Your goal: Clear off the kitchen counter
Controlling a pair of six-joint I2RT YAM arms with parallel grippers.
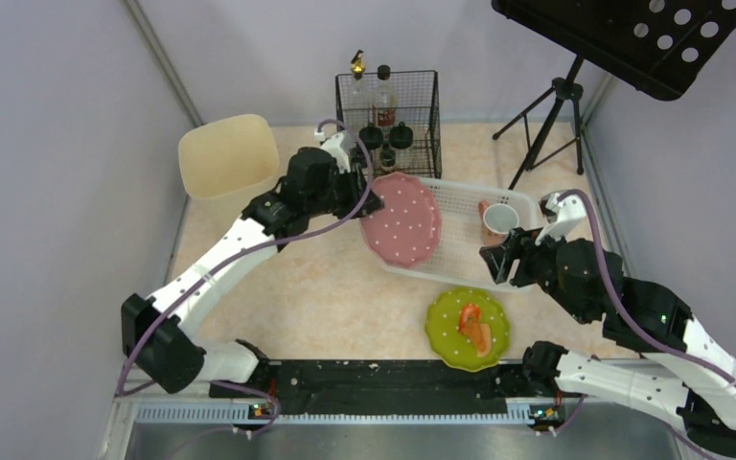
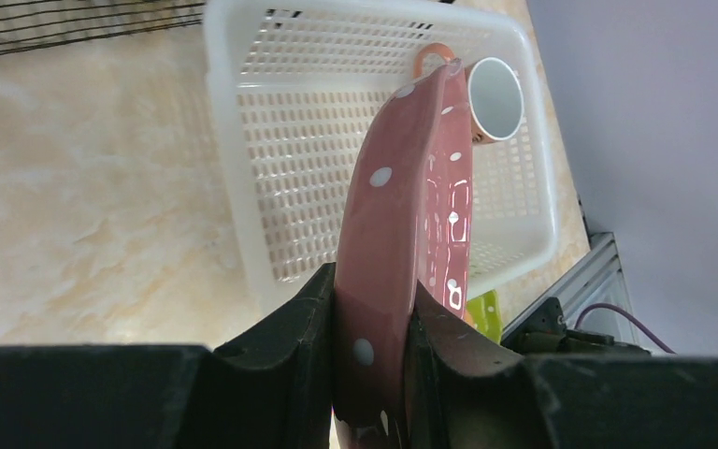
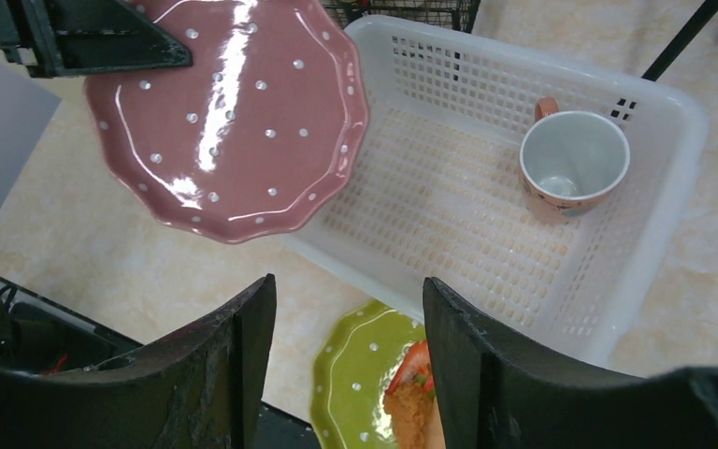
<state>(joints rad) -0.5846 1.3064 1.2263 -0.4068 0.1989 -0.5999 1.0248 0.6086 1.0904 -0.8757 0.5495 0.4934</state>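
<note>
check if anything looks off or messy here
Only the green plate near the front edge: food scraps lie on it. The pink plate is tilted over the rim of the white basket, but the left end effector grips it. Nothing spilled or broken.

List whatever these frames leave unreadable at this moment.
- Bottles in the wire rack, top view: too small, behind mesh; labels unreadable.
- Green plate, right wrist view: cut off by the bottom edge, food partly behind a finger.
- Pink plate, left wrist view: seen edge-on; its gripped rim leaves the frame bottom.
</note>
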